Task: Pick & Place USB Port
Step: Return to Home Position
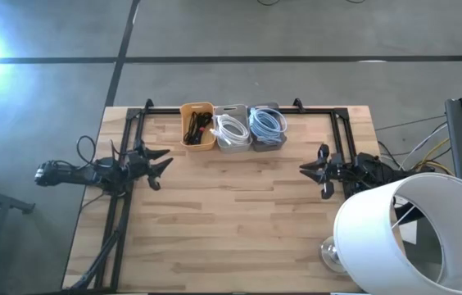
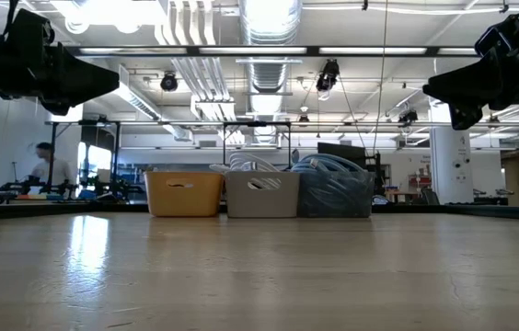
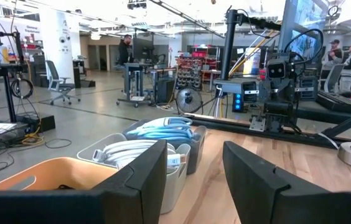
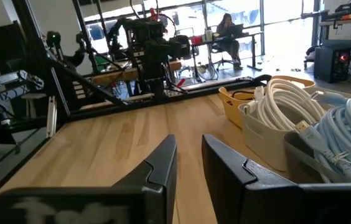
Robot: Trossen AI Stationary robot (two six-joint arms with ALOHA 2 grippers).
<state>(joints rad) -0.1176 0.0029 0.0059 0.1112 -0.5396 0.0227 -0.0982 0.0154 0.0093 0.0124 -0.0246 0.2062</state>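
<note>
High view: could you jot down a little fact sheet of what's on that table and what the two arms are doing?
Table: wooden, three bins in a row at its far edge
Yellow bin: dark cables
White bin: white cables
Grey bin: blue cables
Left gripper: open, empty, raised at the table's left side
Right gripper: open, empty, raised at the table's right side

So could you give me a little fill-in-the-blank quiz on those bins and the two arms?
1. The yellow bin holds ___ cables.
2. The middle bin holds ___ cables.
3. The blue cables sit nearest the ___ arm.
4. The left end effector and the right end effector are both open and hold ___.

Missing words: black; white; right; nothing.
</note>
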